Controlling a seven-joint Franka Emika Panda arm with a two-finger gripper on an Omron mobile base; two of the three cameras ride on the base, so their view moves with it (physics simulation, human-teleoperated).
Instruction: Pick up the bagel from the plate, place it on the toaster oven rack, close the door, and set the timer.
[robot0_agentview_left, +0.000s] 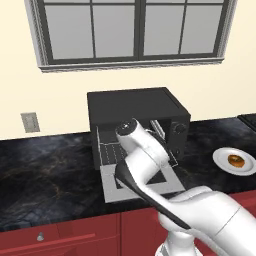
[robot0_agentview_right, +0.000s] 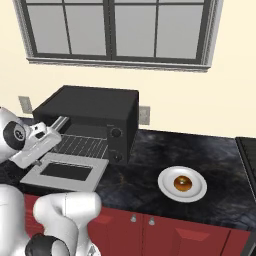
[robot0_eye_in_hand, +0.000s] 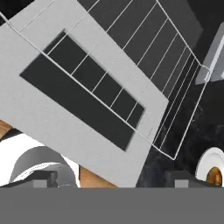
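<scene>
Gripper (robot0_eye_in_hand: 109, 179) above the open door (robot0_agentview_right: 65, 172), jaws spread wide, empty; bagel (robot0_agentview_right: 183, 183) on plate (robot0_agentview_right: 166, 186), right of door.

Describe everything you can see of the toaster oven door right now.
The door is a light grey rectangular panel with a dark glass window in its middle. It is fully open, lying flat and level out from the front of the black toaster oven, over the dark counter. The pulled-out toaster oven rack extends partly above it. Nothing grips it.
</scene>
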